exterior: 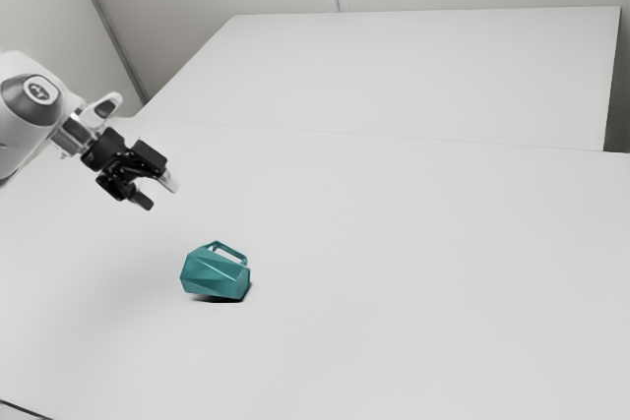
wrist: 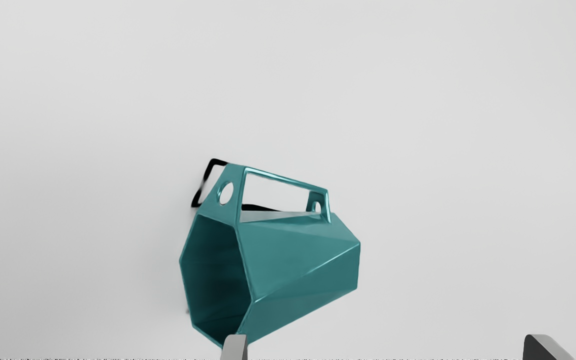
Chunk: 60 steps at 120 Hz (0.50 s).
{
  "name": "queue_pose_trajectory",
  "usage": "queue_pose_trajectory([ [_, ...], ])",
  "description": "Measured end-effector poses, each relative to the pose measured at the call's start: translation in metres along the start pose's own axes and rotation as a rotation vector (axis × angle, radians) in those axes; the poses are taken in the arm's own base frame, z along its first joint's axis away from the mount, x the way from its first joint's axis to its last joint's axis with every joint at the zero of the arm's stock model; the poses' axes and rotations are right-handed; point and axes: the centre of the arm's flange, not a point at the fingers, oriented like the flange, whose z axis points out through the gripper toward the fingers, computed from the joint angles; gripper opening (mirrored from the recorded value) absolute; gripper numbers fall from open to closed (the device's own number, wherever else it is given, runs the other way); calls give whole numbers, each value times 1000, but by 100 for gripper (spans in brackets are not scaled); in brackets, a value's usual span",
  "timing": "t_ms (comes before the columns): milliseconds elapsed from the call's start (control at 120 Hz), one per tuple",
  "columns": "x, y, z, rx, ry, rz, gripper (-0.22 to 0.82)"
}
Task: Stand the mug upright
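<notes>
The black gripper point(exterior: 156, 193) hangs above the table in the exterior view, higher than the mug and toward the exterior view's left, with a gap between them. A teal faceted mug point(exterior: 216, 272) lies on its side on the table, its handle up. In the wrist view the mug point(wrist: 298, 265) shows its open mouth and its angular handle; one fingertip overlaps the picture of the mouth's lower edge. My gripper point(wrist: 385, 347) is open, the fingertips wide apart and nothing held between them.
A white table point(exterior: 413, 272) spreads under the arm and the mug. Behind it rises a pale flat surface point(exterior: 423, 76), with light wall panels farther back. A dark thin edge crosses the exterior view's lower left corner.
</notes>
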Motion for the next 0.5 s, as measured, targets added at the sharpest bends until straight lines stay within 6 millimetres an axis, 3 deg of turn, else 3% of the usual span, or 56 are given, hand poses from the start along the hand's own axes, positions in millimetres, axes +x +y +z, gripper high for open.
queue_pose_trajectory([
  [358, -28, -23, 46, -37, -5, -14, 60],
  [500, -27, -35, 57, -60, 24, -20, 60],
])
